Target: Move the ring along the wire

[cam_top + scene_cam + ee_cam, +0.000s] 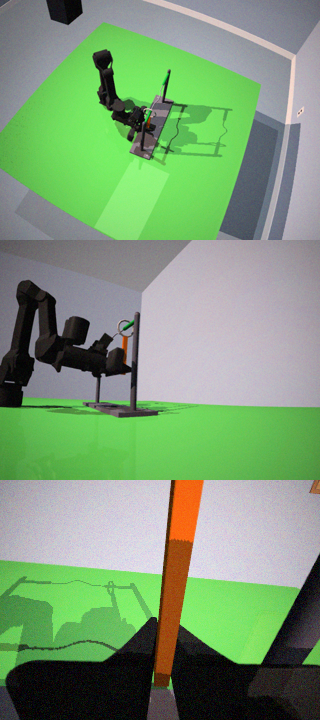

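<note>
The pale ring (154, 112) (118, 326) is around the wire at the near post's green part (147, 116) (128, 325). Its orange handle (148, 122) (124, 343) (180, 555) hangs down, nearly upright. My gripper (160, 623) is shut on the lower part of the handle; in the exterior view the near finger hides part of it. The thin grey wire (158, 98) (116, 334) runs from there to the far green part (165, 79) beside the far post (165, 89) (97, 389). Whether the ring touches the green part is too small to tell.
The near post (142, 136) (134, 364) (295, 615) stands just beside the fingers, to their right in the wrist view. Both posts rise from a grey base (136, 149) (138, 413) below the gripper. In the exterior view the wrist camera housing appears close to the wire.
</note>
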Action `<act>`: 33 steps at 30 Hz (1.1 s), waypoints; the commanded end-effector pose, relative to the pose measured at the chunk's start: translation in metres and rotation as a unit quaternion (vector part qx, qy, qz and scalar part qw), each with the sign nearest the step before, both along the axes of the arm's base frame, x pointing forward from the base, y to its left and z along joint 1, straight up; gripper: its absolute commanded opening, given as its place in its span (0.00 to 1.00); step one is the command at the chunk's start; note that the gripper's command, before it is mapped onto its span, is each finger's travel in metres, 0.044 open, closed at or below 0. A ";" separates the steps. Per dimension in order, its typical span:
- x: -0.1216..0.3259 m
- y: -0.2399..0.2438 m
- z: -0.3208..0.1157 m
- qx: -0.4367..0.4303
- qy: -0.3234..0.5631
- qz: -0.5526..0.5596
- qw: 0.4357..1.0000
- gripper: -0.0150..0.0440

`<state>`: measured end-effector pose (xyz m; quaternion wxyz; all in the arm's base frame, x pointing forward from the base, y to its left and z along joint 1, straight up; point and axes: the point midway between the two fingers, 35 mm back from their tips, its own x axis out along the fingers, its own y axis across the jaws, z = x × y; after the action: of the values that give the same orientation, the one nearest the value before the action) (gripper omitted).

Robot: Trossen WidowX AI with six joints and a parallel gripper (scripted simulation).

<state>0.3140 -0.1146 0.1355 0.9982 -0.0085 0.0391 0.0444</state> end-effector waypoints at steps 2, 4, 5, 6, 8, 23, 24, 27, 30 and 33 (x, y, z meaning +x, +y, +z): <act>0.001 -0.001 0.003 0.000 -0.002 -0.001 1.000 0.00; 0.001 -0.001 0.003 0.000 -0.002 -0.001 1.000 0.00; 0.001 -0.001 0.003 0.000 -0.002 -0.001 1.000 0.00; 0.001 -0.001 0.003 0.000 -0.002 -0.001 1.000 0.00; 0.001 -0.001 0.003 0.000 -0.002 -0.001 1.000 0.00; 0.001 0.000 0.003 0.000 -0.002 -0.001 1.000 0.00; 0.001 0.001 0.003 0.000 -0.002 -0.001 1.000 0.00; 0.001 0.004 0.003 0.000 -0.002 -0.001 1.000 0.00; 0.000 0.007 0.003 0.001 -0.002 0.000 1.000 0.00; 0.000 0.010 0.003 0.001 -0.002 0.000 1.000 0.00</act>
<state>0.3159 -0.1094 0.1402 0.9983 -0.0131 0.0346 0.0445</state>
